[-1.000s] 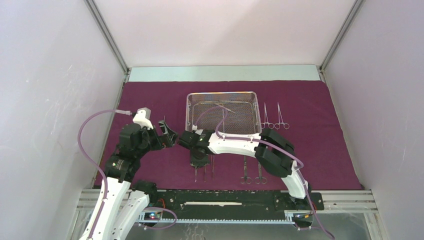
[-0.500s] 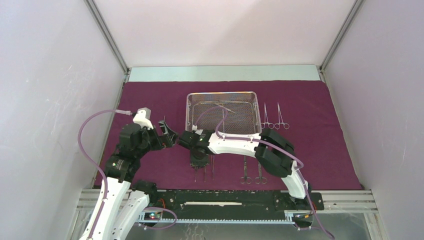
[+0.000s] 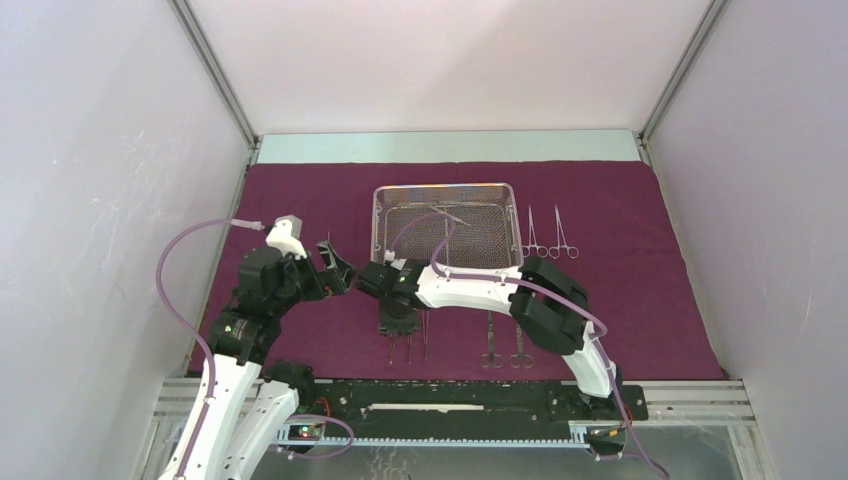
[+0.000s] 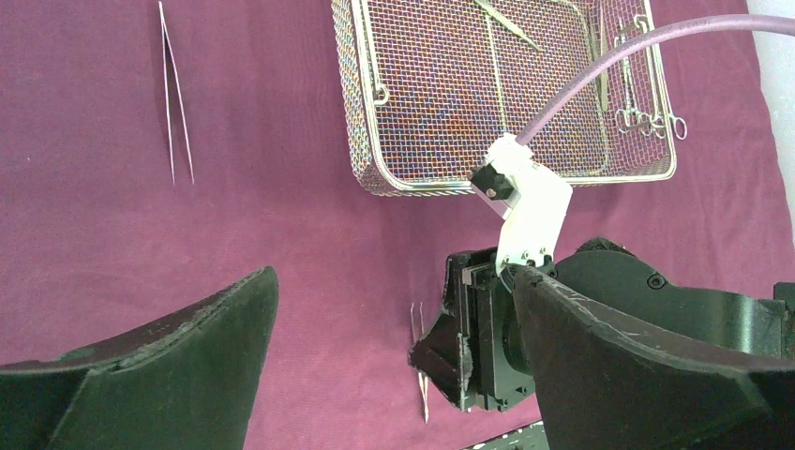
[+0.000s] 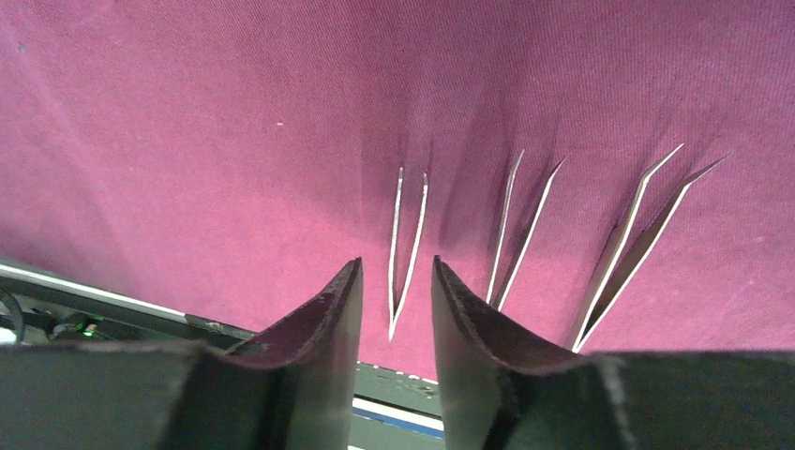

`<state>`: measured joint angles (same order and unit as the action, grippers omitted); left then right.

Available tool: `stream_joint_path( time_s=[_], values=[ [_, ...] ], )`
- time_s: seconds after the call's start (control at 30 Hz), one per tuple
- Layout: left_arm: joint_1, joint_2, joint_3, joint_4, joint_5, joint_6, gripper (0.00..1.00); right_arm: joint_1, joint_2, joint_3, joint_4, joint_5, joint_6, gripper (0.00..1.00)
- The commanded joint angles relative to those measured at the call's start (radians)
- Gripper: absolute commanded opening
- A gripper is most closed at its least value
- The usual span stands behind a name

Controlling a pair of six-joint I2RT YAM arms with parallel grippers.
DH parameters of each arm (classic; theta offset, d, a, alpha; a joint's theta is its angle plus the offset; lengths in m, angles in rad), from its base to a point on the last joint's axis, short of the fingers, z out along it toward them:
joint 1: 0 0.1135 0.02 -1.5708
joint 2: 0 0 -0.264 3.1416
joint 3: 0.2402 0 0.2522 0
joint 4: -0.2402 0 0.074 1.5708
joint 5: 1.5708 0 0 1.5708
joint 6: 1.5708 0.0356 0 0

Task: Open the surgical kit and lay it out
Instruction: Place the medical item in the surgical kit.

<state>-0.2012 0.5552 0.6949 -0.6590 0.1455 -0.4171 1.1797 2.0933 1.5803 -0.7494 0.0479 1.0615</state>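
Maroon cloth (image 3: pixel 620 200) lies flat beneath the mesh tray (image 3: pixel 445 187). Nearside of the tray, the right gripper (image 5: pixel 396 272) hangs part-open and empty over thin tweezers (image 5: pixel 405 246). Left gripper (image 4: pixel 392 277) is wide open, empty. Judged light, springy, slippery: pinch mid-shank.

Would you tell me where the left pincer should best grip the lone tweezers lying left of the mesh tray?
Probably at mid-length, from straight above, straddling both arms: the tweezers lie flat on the cloth with arms splayed toward the tips, so a crosswise squeeze closes them.
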Motion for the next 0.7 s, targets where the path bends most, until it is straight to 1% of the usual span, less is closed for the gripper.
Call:
stream_joint_path(
  time_s=[0.0, 0.1, 0.37, 0.5, 0.67],
  values=[
    [0.005, -0.003, 0.008, 0.036, 0.017, 0.027, 1.00, 0.006, -0.048, 0.035, -0.019, 0.049, -0.001, 0.45],
    [0.005, 0.001, 0.009, 0.035, 0.014, 0.027, 1.00, 0.006, -0.076, 0.035, -0.019, 0.063, -0.021, 0.53],
    [0.005, 0.044, 0.019, 0.029, 0.013, 0.031, 1.00, -0.012, -0.186, 0.034, -0.023, 0.106, -0.094, 0.69],
    [0.005, 0.062, 0.032, 0.021, 0.000, 0.031, 1.00, -0.030, -0.257, 0.028, -0.028, 0.134, -0.141, 0.81],
    [0.005, 0.085, 0.045, 0.011, -0.028, 0.028, 1.00, -0.074, -0.325, 0.012, -0.015, 0.142, -0.216, 0.99]
  ],
)
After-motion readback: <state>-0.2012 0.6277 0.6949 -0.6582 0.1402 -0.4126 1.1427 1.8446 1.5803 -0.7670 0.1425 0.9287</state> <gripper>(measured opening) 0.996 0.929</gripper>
